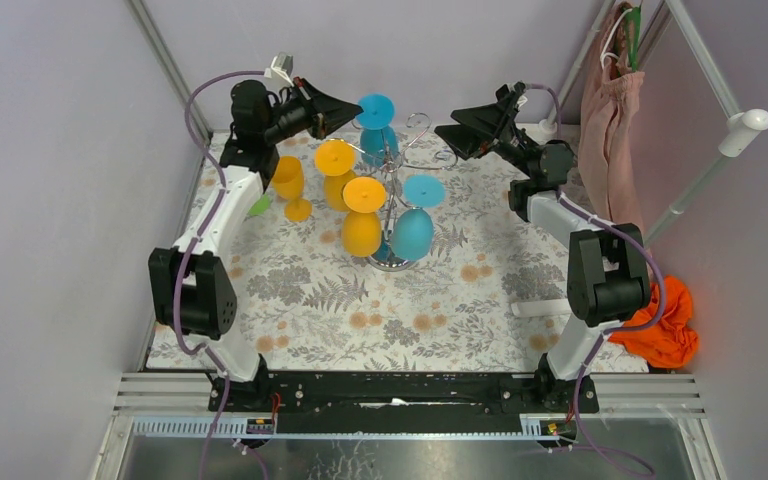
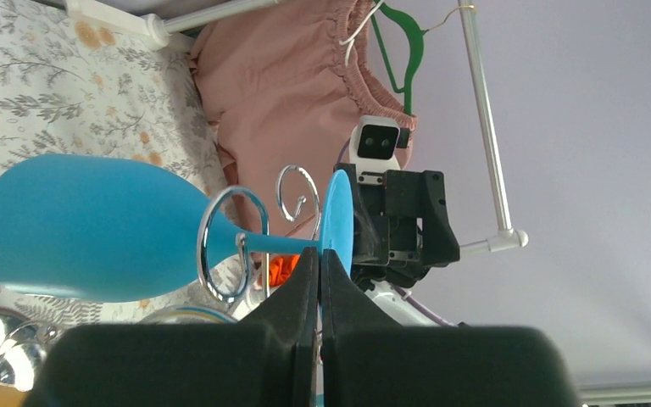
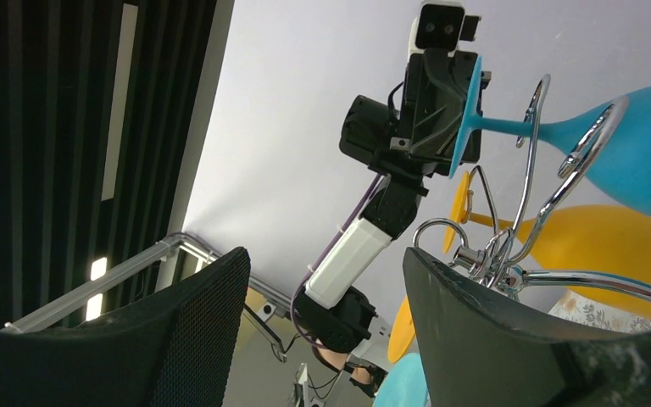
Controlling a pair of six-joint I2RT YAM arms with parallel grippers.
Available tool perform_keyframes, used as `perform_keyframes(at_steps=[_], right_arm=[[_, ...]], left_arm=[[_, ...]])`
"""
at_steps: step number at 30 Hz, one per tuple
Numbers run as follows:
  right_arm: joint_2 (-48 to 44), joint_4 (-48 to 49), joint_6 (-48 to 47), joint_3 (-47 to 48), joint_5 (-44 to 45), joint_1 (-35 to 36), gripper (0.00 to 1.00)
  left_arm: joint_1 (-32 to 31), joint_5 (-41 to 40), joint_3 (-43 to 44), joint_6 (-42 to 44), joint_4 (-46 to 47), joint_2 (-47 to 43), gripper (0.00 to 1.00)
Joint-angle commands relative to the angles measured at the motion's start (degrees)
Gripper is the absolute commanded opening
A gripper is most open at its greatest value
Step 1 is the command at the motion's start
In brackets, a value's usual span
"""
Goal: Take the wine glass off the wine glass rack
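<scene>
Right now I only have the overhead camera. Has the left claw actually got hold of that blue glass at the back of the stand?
Observer: Yes. Its own wrist camera shows the left gripper pinched shut on the rim of the blue wine glass's round foot.
Operator: So is the glass free of the stand?
Observer: No. Its stem runs through a curled loop of the wine glass rack, and the bowl hangs on the far side of that loop.
Operator: What is the other claw doing?
Observer: The right gripper is wide open with nothing between its fingers, facing the rack's scrolls.
</scene>
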Motion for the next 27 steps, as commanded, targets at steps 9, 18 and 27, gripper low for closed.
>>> perform_keyframes(at_steps=[9, 18, 27], right_arm=[[0.7, 3.4, 1.0, -0.1, -0.4, 0.0, 0.75], [0.8, 3.0, 1.0, -0.1, -0.5, 0.0, 0.75], [0.4, 2.9, 1.0, -0.5, -0.8, 0.0, 0.75]], left_arm=[[1.3, -2.2, -8.2, 7.7, -7.2, -10.9, 0.0], [6.6, -2.5, -10.5, 9.1, -9.3, -13.0, 0.0], [9.5, -0.7, -0.6, 3.1, -1.2, -4.5, 0.0]])
